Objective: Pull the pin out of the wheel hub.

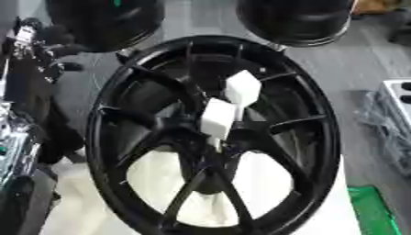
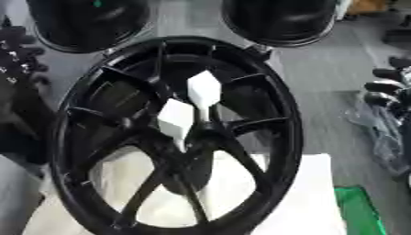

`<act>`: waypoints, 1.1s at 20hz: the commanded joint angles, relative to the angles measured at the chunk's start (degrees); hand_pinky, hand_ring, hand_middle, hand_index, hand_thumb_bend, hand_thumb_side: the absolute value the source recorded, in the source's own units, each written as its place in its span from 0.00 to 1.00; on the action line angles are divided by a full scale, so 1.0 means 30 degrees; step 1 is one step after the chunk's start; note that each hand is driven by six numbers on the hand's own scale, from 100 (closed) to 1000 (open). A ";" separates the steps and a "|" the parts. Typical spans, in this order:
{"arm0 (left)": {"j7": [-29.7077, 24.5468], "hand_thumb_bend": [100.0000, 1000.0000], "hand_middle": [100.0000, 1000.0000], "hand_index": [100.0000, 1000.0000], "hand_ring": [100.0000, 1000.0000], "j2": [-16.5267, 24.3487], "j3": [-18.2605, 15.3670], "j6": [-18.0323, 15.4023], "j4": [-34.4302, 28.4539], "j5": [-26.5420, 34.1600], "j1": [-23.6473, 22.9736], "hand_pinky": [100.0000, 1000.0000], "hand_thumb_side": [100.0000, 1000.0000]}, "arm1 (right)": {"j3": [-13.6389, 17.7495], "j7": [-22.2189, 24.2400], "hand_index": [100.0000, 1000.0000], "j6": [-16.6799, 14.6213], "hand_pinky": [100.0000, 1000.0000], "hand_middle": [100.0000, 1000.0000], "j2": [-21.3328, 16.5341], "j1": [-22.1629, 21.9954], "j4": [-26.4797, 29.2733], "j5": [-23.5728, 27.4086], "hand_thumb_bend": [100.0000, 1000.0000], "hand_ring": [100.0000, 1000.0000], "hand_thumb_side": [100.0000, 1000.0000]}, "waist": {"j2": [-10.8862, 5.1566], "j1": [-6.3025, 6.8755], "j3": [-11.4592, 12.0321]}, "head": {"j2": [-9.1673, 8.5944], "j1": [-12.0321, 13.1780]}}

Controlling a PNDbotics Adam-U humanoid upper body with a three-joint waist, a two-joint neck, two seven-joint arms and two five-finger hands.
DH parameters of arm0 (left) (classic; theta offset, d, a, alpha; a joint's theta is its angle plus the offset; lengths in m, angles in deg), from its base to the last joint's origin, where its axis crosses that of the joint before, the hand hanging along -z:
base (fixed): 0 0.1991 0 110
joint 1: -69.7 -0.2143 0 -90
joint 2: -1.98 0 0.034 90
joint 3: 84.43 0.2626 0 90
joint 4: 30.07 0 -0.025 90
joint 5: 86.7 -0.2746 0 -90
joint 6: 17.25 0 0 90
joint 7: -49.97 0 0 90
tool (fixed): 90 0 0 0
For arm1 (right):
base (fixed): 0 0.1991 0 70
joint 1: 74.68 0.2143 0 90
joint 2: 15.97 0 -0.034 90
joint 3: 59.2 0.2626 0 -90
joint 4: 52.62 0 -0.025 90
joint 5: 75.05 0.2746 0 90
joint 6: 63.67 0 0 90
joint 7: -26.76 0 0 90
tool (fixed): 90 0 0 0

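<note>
1. The left hand (image 1: 44, 48) shows at the upper left edge in the left eye view, black, raised beside the wheel's rim; its fingers look loosely bent and hold nothing that can be seen, but the dark shapes run together, so I cannot tell for sure how they stand.
2. The right hand (image 2: 391, 87) shows at the right edge in the right eye view: dark fingers lie stacked one above another and point toward the wheel, well apart from it, with nothing between them. They look relaxed rather than curled.
3. The wheel (image 1: 213, 137) is black with spokes and fills the middle of both views, propped up at a tilt with its upper rim farther off.
4. Two white blocks stick out at the hub where the spokes meet: the upper pin (image 1: 241, 88) and the lower pin (image 1: 218, 118), just beside each other, each on a thin stem going down into the hub.
5. A white cloth (image 1: 265, 179) lies under the wheel and shows through the lower spokes.
6. Two more black round things (image 2: 281, 18) stand behind the wheel.
7. A green thing (image 1: 373, 209) lies at the lower right.
</note>
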 commanded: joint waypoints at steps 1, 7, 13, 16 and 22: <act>-0.0074 0.00 0.60 0.70 0.65 0.0339 -0.0001 -0.0019 -0.0445 -0.0060 0.0120 0.54 0.78 | 0.0210 -0.0033 0.86 -0.0011 0.68 0.71 -0.0280 0.0130 0.0217 -0.0016 0.00 0.70 0.77 | -0.0318 -0.0011 0.0007 | -0.0131 -0.0024; -0.0058 0.00 0.60 0.70 0.65 0.0350 -0.0016 -0.0040 -0.0486 -0.0023 0.0117 0.54 0.78 | 0.0247 -0.0090 0.87 -0.0008 0.69 0.72 -0.0318 0.0214 0.0144 0.0024 0.00 0.71 0.77 | -0.0288 -0.0022 0.0054 | -0.0286 0.0013; 0.0110 0.00 0.60 0.70 0.65 0.0570 -0.0103 -0.0125 -0.0608 0.0109 0.0019 0.54 0.77 | 0.0143 -0.0148 0.90 -0.0132 0.70 0.77 -0.0687 0.0739 0.0022 0.0492 0.00 0.76 0.77 | -0.0272 -0.0115 0.0014 | -0.0353 0.0443; 0.0137 0.00 0.60 0.70 0.65 0.0713 -0.0128 -0.0107 -0.0578 0.0085 -0.0140 0.54 0.78 | 0.0151 0.0023 0.91 -0.0429 0.71 0.78 -0.1481 0.1162 0.0079 0.0873 0.00 0.76 0.73 | -0.0361 -0.0213 -0.0142 | -0.0283 0.0668; 0.0150 0.00 0.61 0.70 0.65 0.0941 -0.0153 -0.0101 -0.0462 -0.0003 -0.0427 0.54 0.77 | -0.0306 0.0614 0.90 -0.0578 0.71 0.78 -0.4021 0.3057 -0.0846 0.2370 0.00 0.77 0.68 | -0.0696 -0.0417 -0.0450 | -0.0056 0.0884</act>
